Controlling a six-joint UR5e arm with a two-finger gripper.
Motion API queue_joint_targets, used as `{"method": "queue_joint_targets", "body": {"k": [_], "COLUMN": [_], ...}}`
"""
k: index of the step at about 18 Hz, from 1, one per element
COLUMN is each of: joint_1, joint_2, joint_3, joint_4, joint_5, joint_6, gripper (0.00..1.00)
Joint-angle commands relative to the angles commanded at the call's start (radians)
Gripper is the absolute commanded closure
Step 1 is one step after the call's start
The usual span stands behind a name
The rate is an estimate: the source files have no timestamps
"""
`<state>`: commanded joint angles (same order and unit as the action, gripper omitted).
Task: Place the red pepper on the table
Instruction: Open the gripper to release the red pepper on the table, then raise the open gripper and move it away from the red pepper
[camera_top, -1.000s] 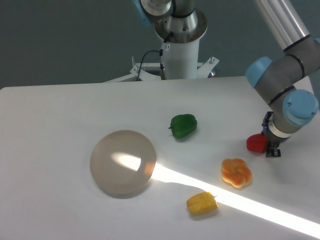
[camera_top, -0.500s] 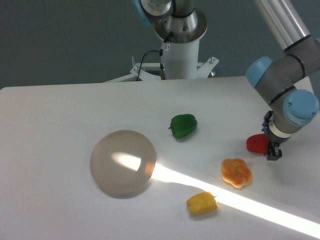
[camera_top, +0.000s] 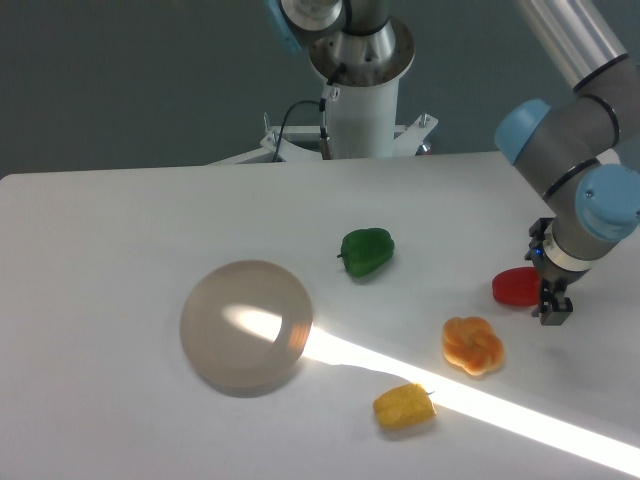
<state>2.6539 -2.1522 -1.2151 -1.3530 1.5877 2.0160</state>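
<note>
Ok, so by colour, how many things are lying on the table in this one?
red pepper: 1
green pepper: 1
orange bread roll: 1
yellow pepper: 1
translucent grey bowl: 1
Total: 5

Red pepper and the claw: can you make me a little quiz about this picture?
1. True or false: the red pepper lies on the table.
2. Where is the claw? A: right beside the red pepper. B: at the opposite end of the table. C: out of sight.
3. How many peppers are on the table in all?

Key: 1 true; 2 A; 3 three.
</note>
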Motion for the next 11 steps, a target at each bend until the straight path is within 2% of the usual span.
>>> {"method": "queue_joint_targets", "body": {"k": [3,4,6,9,11], "joint_1": [-0.049,-0.063,-0.109,-0.164,-0.180], "joint_2": [-0.009,-0.009,-0.012,-0.054,-0.066], "joint_3": [0.070,0.077,0.110,0.170,0.189], "joint_4": [-0.002,0.003,0.009,0.011,0.015], "joint_5": [0.008,0.008,0.008,0.000,-0.005], "joint_6": [-0.108,-0.124,-0.262,-0.376,-0.423], "gripper": [0.00,0.00,0.00,0.00,0.00]}}
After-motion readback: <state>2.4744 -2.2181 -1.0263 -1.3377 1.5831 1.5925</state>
